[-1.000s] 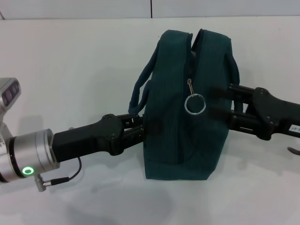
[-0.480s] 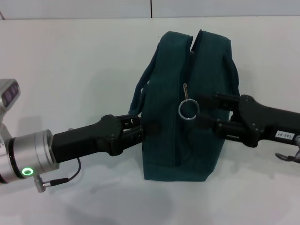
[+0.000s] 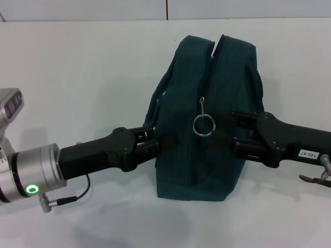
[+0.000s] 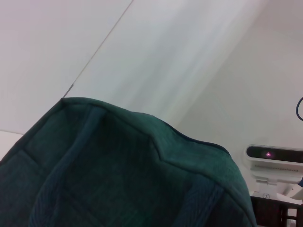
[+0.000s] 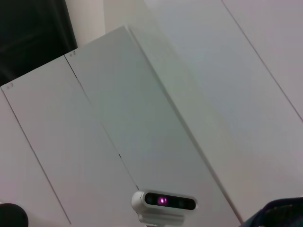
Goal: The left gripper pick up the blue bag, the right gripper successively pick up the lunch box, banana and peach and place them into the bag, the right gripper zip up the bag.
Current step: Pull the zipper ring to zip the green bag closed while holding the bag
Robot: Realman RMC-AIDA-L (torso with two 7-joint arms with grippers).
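Fingers (image 3: 150, 135) of left gripper (image 3: 151, 140) press the bag (image 3: 207, 119); wrist views hide them.

A white tabletop (image 3: 93, 77) fills most of the head view, smooth and evenly lit, with soft grey shadows near the lower middle of the frame. Along the top edge runs a pale wall (image 3: 83, 9), split by a thin dark vertical seam (image 3: 166, 9) near the centre. In the right wrist view, white panels (image 5: 142, 118) with fine dark joints cross the frame diagonally, a black area (image 5: 33, 33) fills the upper left corner, and a small white camera (image 5: 163, 202) with a pink light sits at the bottom centre.
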